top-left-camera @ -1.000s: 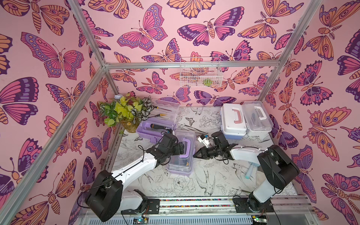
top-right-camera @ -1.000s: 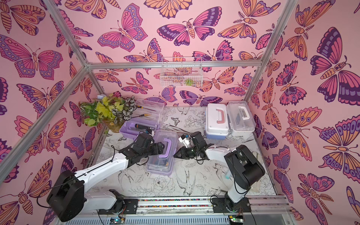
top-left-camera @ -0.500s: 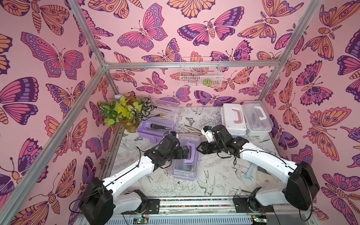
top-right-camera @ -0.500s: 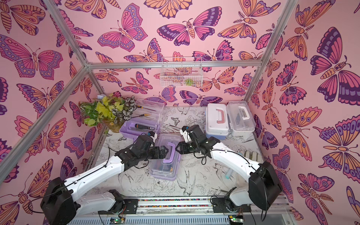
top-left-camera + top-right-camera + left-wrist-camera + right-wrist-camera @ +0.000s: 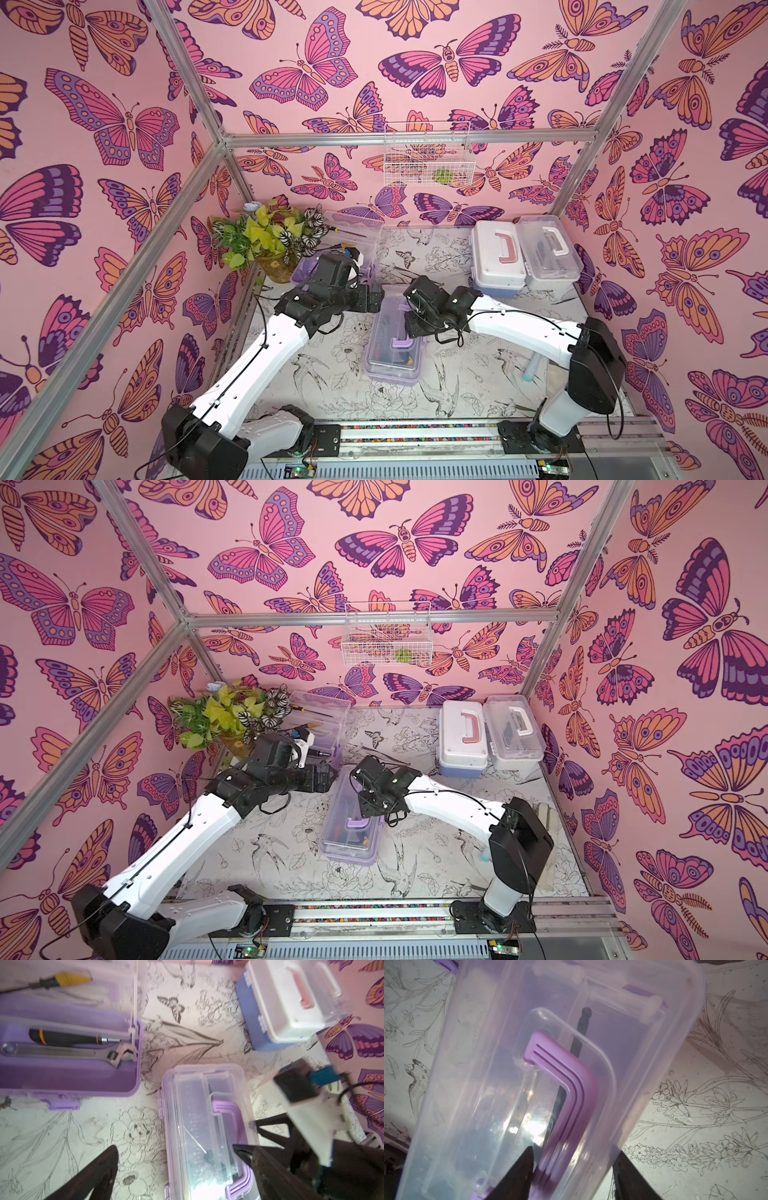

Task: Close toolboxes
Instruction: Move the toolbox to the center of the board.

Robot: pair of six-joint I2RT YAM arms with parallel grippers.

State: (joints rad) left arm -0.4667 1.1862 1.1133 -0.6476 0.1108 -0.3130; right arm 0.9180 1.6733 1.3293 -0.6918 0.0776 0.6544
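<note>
Middle lilac toolbox [image 5: 392,349] lid down; far-left lilac toolbox [image 5: 62,1076] open, left to close. Left gripper [image 5: 174,1147] released, right gripper [image 5: 575,1150] closing.

The left arm [image 5: 266,357] was seen raised on a slant from its base [image 5: 286,428] at the near left, its white forearm stretched towards the middle of the scene and its black wrist [image 5: 328,297] turned rightward. The left gripper [image 5: 174,1146] was held with its jaws spread wide. The right arm [image 5: 519,328] was set upright from the near right, then folded leftward, the forearm sloped down to the middle. The right gripper [image 5: 575,1150] was pointed leftward and down, its jaws parted less widely. The two grippers were placed near each other, apart
</note>
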